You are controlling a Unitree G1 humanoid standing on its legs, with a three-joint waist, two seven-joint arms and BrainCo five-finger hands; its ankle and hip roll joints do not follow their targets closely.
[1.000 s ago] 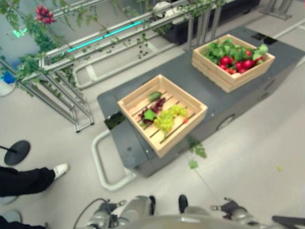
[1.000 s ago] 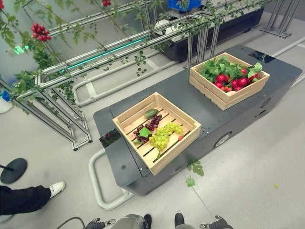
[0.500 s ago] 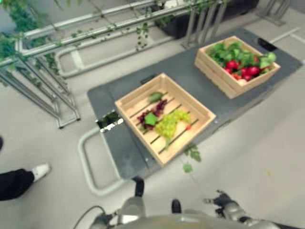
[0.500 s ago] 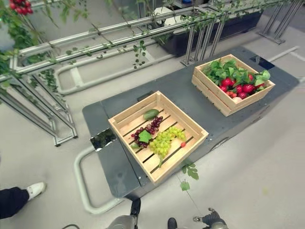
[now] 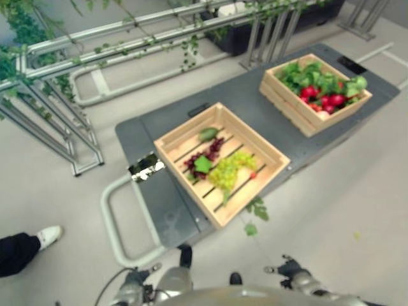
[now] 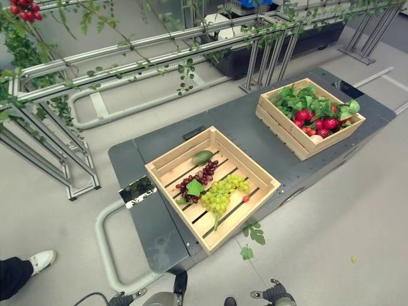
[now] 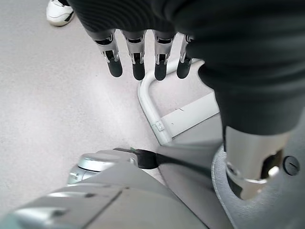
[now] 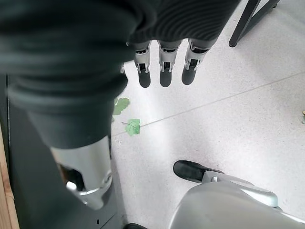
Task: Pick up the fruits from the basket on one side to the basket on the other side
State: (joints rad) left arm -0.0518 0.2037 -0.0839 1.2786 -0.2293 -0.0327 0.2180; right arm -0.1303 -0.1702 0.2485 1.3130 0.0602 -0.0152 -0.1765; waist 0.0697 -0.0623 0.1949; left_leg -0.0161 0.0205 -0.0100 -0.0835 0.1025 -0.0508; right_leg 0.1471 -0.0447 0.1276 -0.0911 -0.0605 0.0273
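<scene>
At the far left a person's white shoe (image 6: 39, 259) rests on the floor, and the left hand (image 7: 143, 57) hangs low beside the cart's handle (image 7: 151, 110), fingers straight and empty. Ahead and well apart from both hands sits the near basket (image 6: 171, 163) holding green grapes (image 6: 220, 193), dark grapes (image 6: 197, 175) and a small green fruit (image 6: 202, 157), its long side running diagonally toward the far basket (image 6: 282, 131) of red fruit (image 5: 322, 97) and leaves on the right. The right hand (image 8: 164, 62), likewise relaxed and empty, hangs over fallen leaves (image 8: 129, 125) on the floor, detail its wrist view shows closely; neither hand looks clearly nearer the grapes.
</scene>
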